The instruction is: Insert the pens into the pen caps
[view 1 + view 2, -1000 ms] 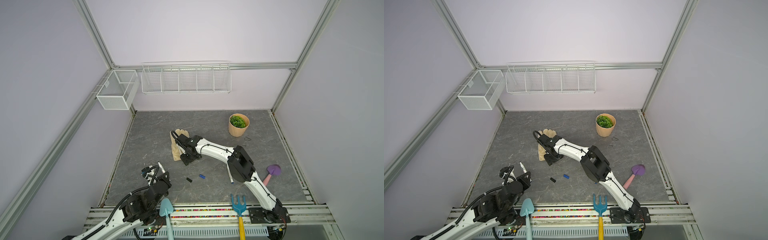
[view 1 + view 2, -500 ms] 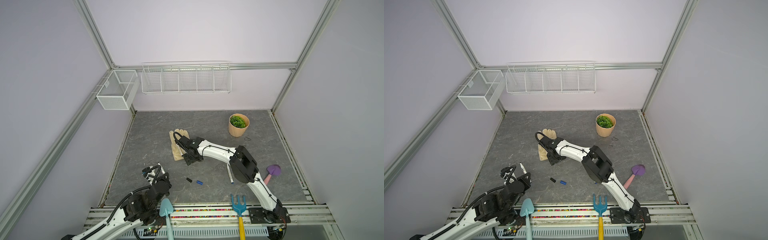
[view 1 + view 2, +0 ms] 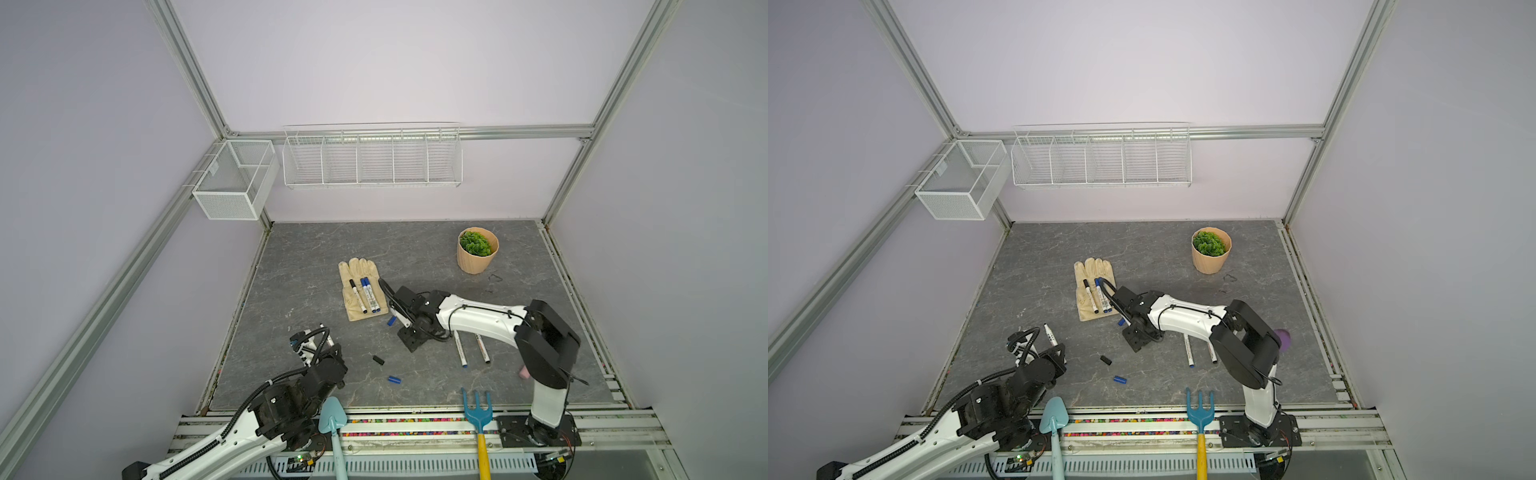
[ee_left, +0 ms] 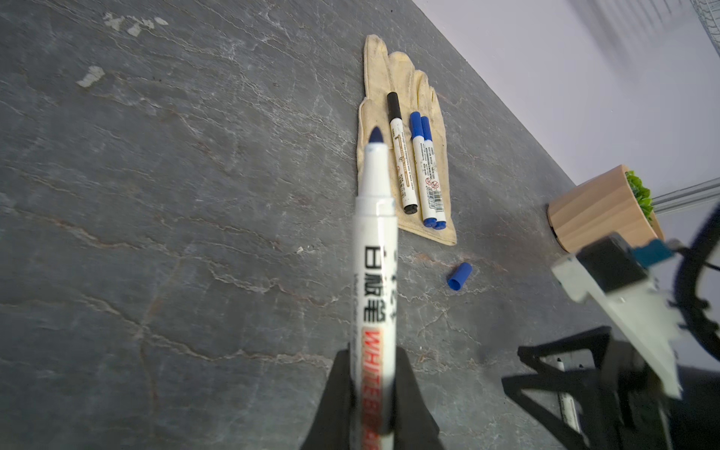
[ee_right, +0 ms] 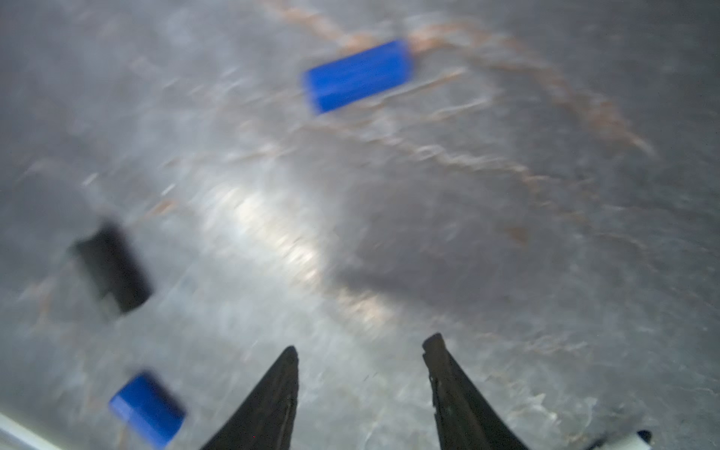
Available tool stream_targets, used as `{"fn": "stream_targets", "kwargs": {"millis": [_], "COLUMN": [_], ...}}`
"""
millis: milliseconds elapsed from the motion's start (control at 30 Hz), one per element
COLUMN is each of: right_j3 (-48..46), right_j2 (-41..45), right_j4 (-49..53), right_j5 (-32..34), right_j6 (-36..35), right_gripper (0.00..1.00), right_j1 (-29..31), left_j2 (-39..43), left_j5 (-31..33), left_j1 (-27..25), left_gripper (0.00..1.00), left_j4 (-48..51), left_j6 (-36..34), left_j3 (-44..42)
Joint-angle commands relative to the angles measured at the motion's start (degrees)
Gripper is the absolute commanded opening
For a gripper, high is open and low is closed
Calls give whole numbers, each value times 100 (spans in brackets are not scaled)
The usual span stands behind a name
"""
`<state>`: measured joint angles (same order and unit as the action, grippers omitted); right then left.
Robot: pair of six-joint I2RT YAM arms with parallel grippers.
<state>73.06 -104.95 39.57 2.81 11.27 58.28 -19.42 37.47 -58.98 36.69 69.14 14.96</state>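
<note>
Six slim white plastic marker pens, smooth round barrels, printed labels.

One uncapped white marker pen, dark-blue felt tip bare, clamped at mid-barrel between the black fingers of the left gripper. Held clear of the matte dark-grey veined stone-look tabletop, tip forward, seemingly offered up for capping.

Three capped pens, one black-topped and two blue, laid side by side on a cream fabric work glove, apparently the parking place for finished ones.

Two bare pens lying near-parallel on the tabletop under the white right forearm, not yet capped.

Three loose pen caps, short hard plastic cylinders: blue cap just beside the glove's cuff, black cap and second blue cap nearer the aluminium front rail.

Right gripper low over the tabletop, tapered black jaws spread, nothing between them, likely placed to close on a cap next.

Far corner: ribbed tan pot with green plant.
</note>
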Motion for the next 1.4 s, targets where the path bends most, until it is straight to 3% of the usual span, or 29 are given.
{"fn": "stream_targets", "kwargs": {"millis": [0, 133, 300, 400, 467, 600, 733, 867, 1067, 1167, 1267, 1367], "right_j3": [-315, -191, 342, 560, 894, 1090, 692, 309, -55, -494, -762, -857], "right_j2": [370, 284, -355, -964, -1502, -1858, -1762, -1409, -633, 157, 726, 900], "right_j4": [143, 483, 762, 624, 876, 1081, 708, 212, -98, -294, -61, 454], "right_j5": [-699, -1011, -1427, -1363, -996, 593, 920, 621, 508, 385, 169, -118], "right_j6": [-1076, -1535, -1859, -1750, -1669, -1702, -1581, -1203, -855, -886, -477, -271], "right_gripper": [57, 62, 65, 61, 56, 36, 17, 9, 16, 32, 48, 56], "right_j1": [648, 1284, 1373, 1508, 1715, 2030, 1926, 1563, 831, 839, 835, 838], "left_j2": [11, 28, 40, 85, 130, 244, 176, -175, -532, -641, -695, -788], "left_j5": [101, 44, 48, 114, 137, 313, 412, 454, 216, 57, -44, -121], "left_j1": [18, 18, 18, 18, 18, 18, 18, 15, 10, 9, 9, 9], "left_gripper": [0, 0, 0, 0, 0, 0, 0, 0, 0, 0, 0, 0], "left_j4": [-77, -26, 161, 215, 199, 375, 602, 886, 638, 391, 120, -145], "left_j6": [11, -13, -24, -24, -26, 36, 64, -12, -120, -136, -164, -280], "left_j3": [-28, -11, 85, 79, 60, 233, 599, 1048, 1223, 1110, 1001, 923]}}
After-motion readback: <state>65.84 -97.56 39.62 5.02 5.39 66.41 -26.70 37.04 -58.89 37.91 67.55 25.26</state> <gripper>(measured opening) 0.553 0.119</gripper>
